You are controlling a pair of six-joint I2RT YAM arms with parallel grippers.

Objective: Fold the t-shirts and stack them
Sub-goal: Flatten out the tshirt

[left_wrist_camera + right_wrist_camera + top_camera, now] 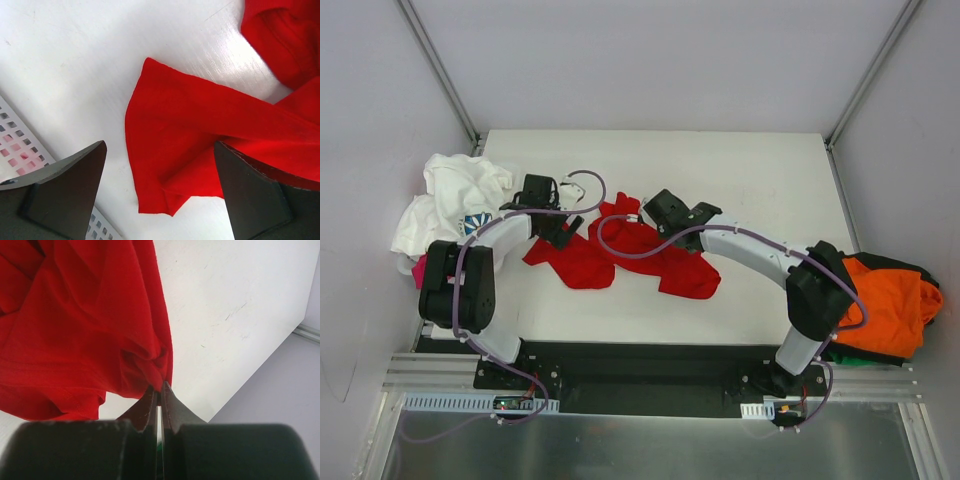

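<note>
Red t-shirt pinched in right claw; left claw gapes over it.

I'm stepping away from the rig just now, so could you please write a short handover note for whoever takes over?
Left gripper: open, holding nothing, poised over a flap of the red t-shirt.
Right gripper: shut, pinching an edge of the red t-shirt.
Things: red t-shirt crumpled mid-table; white printed t-shirt heaped at the left edge over a pink one; orange t-shirt lying on a dark one at the right edge.
Done: possibly the right-hand pair as a started stack; hard to tell.
Left: flatten and fold the red one, then the left heap, and stack.
</note>
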